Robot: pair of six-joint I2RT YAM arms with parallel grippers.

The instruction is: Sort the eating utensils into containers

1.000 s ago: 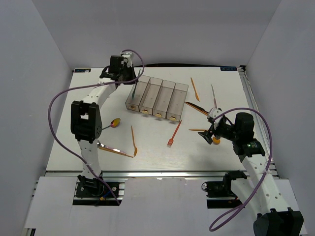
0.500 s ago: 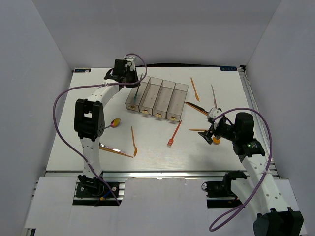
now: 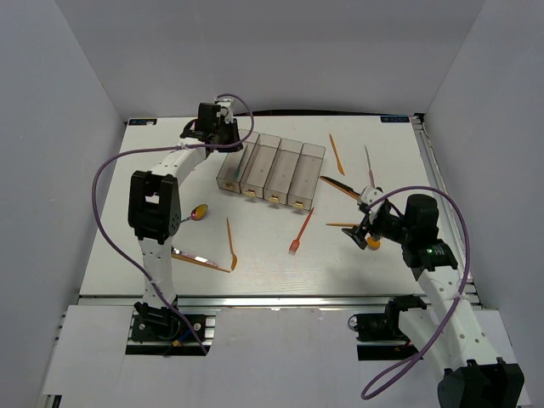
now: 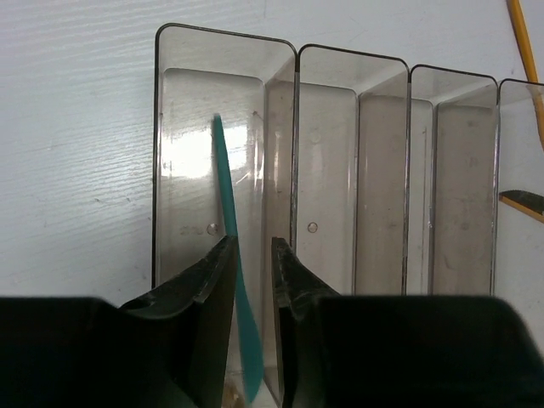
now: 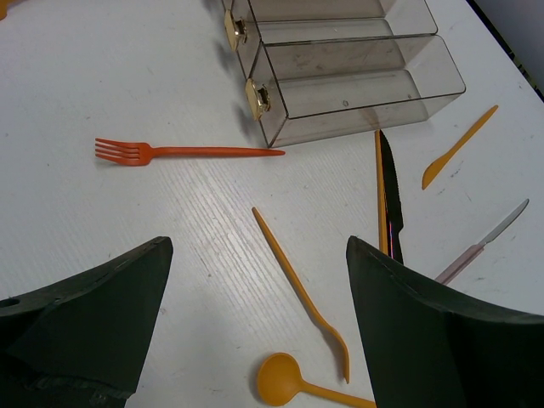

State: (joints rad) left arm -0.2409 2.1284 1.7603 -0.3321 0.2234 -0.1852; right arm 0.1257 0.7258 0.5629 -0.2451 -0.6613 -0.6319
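Four clear containers stand joined in a row at the back middle of the table. My left gripper hangs over the far end of the leftmost container. A teal utensil hangs between its parted jaws, lying against the left finger with a gap to the right one, and points down into that bin. My right gripper is wide open above an orange fork and an orange spoon, holding nothing. A red fork lies in front of the bins.
An orange spoon, an orange utensil and another long one lie at the front left. An orange knife, a grey knife and a dark knife lie right of the bins. Purple cables loop beside both arms.
My left gripper moved slightly down over the leftmost bin, then its jaws parted and loosened from the teal utensil. The right arm stayed still.
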